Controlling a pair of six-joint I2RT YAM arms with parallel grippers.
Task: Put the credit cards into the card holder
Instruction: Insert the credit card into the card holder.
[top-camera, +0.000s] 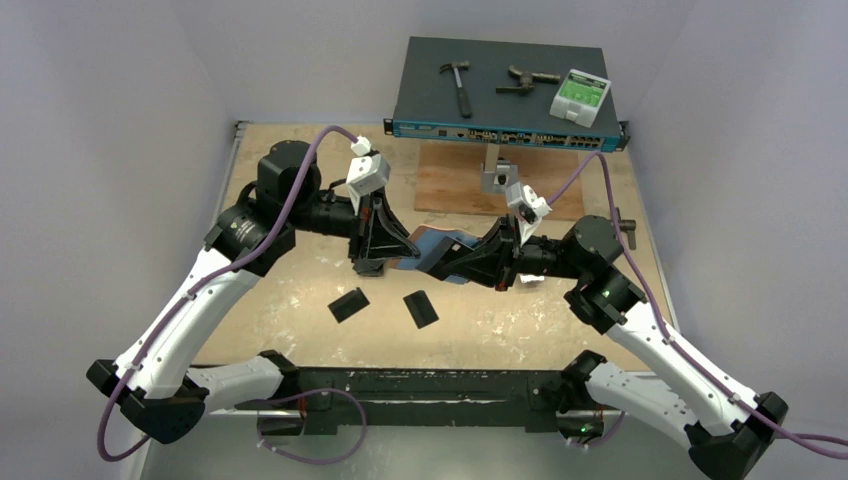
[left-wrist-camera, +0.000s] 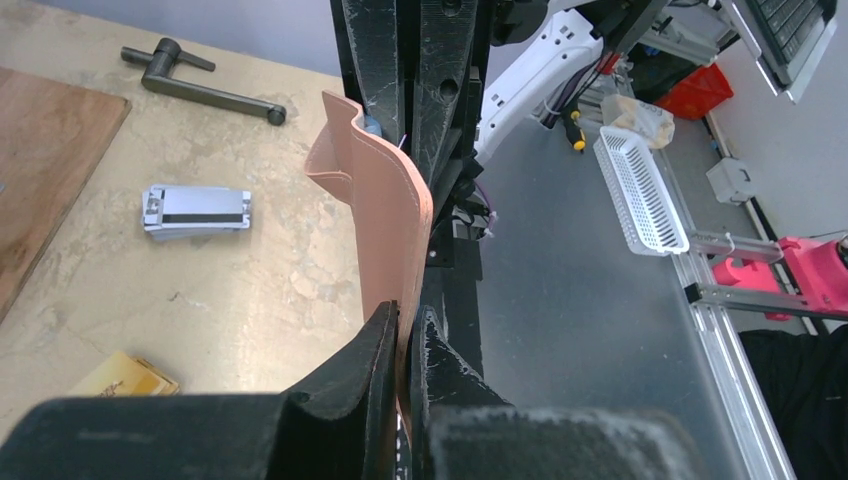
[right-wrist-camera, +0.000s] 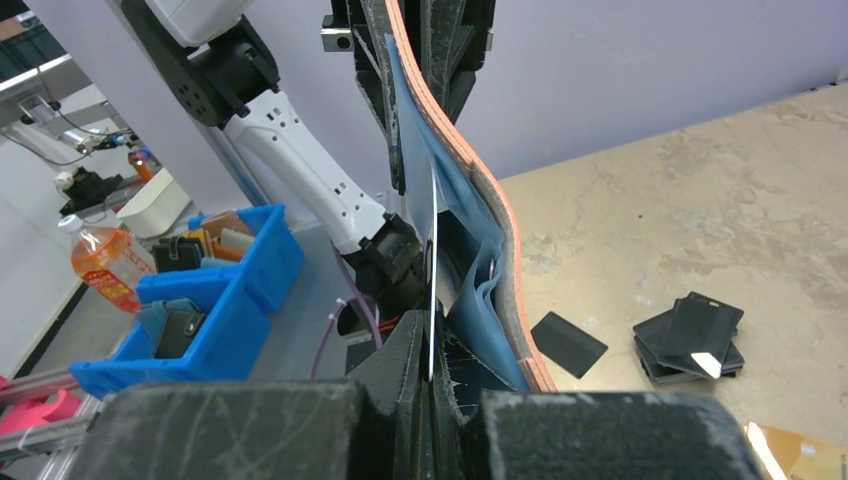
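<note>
The salmon-pink card holder (top-camera: 432, 240) hangs open above the table between both grippers, its blue lining (right-wrist-camera: 470, 300) facing the right gripper. My left gripper (left-wrist-camera: 405, 325) is shut on one pink edge of the card holder (left-wrist-camera: 385, 230). My right gripper (right-wrist-camera: 430, 325) is shut on a thin credit card (right-wrist-camera: 433, 250), seen edge-on and standing against the blue pockets of the card holder (right-wrist-camera: 505, 235). Two single black cards and a black card stack (top-camera: 348, 304) (top-camera: 421, 308) lie on the table below. A silver-grey object (left-wrist-camera: 195, 210) and an orange-gold card (left-wrist-camera: 125, 378) lie further right.
A network switch (top-camera: 510, 90) with a hammer (top-camera: 460, 85) and other tools stands at the back. A wooden board (top-camera: 450, 180) lies before it, and a metal handle (left-wrist-camera: 200, 85) at the right edge. Blue bins (right-wrist-camera: 200, 300) sit off the table.
</note>
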